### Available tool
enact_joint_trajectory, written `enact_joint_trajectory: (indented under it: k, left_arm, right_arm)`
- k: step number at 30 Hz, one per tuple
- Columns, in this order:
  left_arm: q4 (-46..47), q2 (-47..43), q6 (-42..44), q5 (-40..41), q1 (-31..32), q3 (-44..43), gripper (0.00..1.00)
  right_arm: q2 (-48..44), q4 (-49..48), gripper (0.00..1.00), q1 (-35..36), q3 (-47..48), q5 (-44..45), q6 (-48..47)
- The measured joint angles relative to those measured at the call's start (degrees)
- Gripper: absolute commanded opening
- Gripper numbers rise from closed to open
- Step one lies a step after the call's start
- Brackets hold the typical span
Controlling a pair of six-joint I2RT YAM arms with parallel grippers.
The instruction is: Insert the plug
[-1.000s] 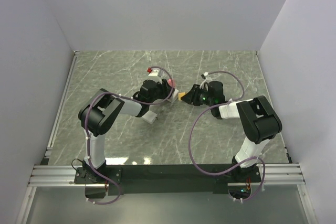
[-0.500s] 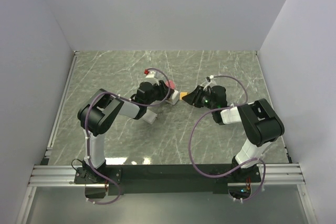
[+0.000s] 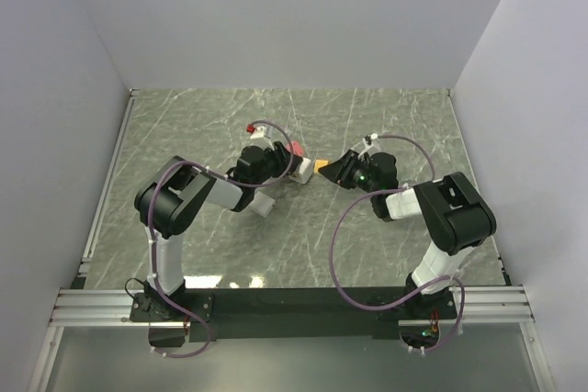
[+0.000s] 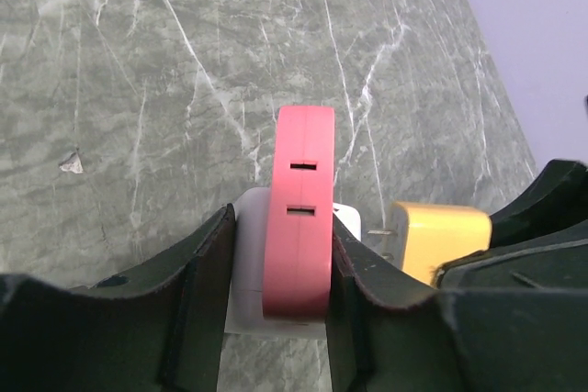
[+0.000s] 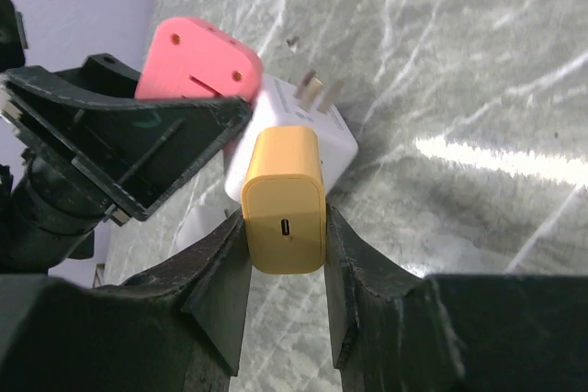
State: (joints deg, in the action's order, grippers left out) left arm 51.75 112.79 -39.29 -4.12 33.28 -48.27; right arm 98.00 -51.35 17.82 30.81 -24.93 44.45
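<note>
Bare green marble table (image 3: pixel 386 117) lies open at 12 and 6 o'clock of the middle. There, the left gripper (image 3: pixel 292 164) with its white socket block (image 4: pixel 299 208) and the pink plug on it and the right gripper (image 3: pixel 331 169) with its yellow plastic plug (image 5: pixel 283 199) fill the way, just beside each other.

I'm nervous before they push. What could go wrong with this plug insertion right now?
1. The prongs of the yellow plug seem aimed at the white socket block beside the pink plug. Pushing could jam them.
2. A sideways push might twist the socket in the left hand.
</note>
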Motion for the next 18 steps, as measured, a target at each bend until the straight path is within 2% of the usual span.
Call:
enact_joint_trajectory:
  k: [8,18]
  left_arm:
    - [1.1,-0.2,-2.0,1.2,0.0,1.0,0.39]
    - [1.4,-0.5,-2.4,2.0,0.0,1.7,0.38]
  right_arm:
    - [3.9,-1.4,0.00,1.0,-0.6,0.1,2.5]
    - [4.0,-3.1,0.00,1.8,-0.7,0.3,4.0]
